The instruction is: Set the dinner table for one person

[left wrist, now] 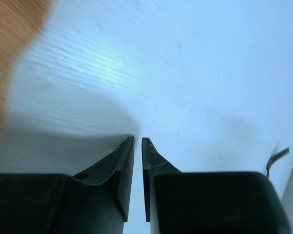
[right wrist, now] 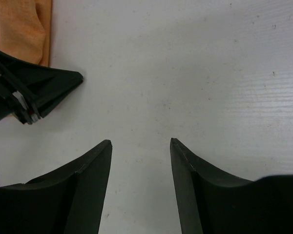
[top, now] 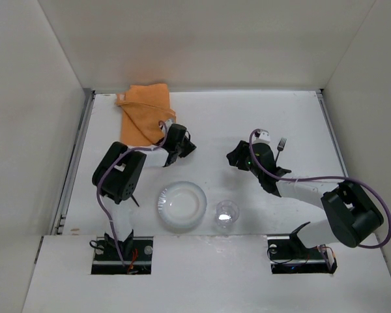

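Your left gripper (top: 190,147) is pinched shut with nothing in it. In its own camera the two jaws almost touch, with only bare table (top: 247,117) past them. Your right gripper (top: 232,158) is partly open, and it holds nothing too.

The table is the big white top under everything. Both grippers hang over the middle of it, near each other but apart. The plate (top: 181,205) sits close to you, between the two arms. The glass (top: 227,215) is just beside the plate on its right.

Look at the fork (top: 281,145). It lies on the table just to the right of your right wrist. Its long way runs away from you, with the prongs at the far end. Your right gripper points left, away from the fork. I think you must swing that arm back to the right and turn the jaws across the handle. The right arm is much nearer to the fork than the left.

The cloth (top: 143,114) lies at the far left, just beside your left gripper, so that arm is the nearer one for it.
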Action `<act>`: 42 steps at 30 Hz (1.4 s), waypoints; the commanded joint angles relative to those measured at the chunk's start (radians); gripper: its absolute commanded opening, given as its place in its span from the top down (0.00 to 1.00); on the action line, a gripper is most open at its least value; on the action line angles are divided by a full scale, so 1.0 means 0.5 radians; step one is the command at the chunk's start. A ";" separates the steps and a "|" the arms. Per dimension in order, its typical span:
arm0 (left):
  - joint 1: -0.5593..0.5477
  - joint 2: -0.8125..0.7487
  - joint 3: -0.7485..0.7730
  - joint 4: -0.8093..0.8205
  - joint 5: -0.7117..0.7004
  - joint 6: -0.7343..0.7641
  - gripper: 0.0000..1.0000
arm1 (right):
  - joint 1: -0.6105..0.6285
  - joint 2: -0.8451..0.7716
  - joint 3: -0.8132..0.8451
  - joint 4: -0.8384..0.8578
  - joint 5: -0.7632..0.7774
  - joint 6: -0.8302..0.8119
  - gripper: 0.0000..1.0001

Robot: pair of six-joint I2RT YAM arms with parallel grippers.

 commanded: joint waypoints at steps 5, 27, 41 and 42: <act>-0.147 -0.346 -0.113 0.054 -0.015 -0.010 0.88 | 0.015 -0.019 0.056 0.111 -0.004 -0.037 0.41; 0.445 -0.430 -0.334 -0.063 -0.280 0.178 0.54 | 0.015 0.002 0.068 0.102 -0.007 -0.043 0.40; 0.166 -0.414 -0.582 0.186 -0.126 0.177 0.96 | 0.036 0.030 0.086 0.099 -0.016 -0.056 0.38; 0.123 -0.451 -0.628 0.195 -0.123 0.193 0.96 | 0.042 0.033 0.089 0.105 -0.019 -0.056 0.37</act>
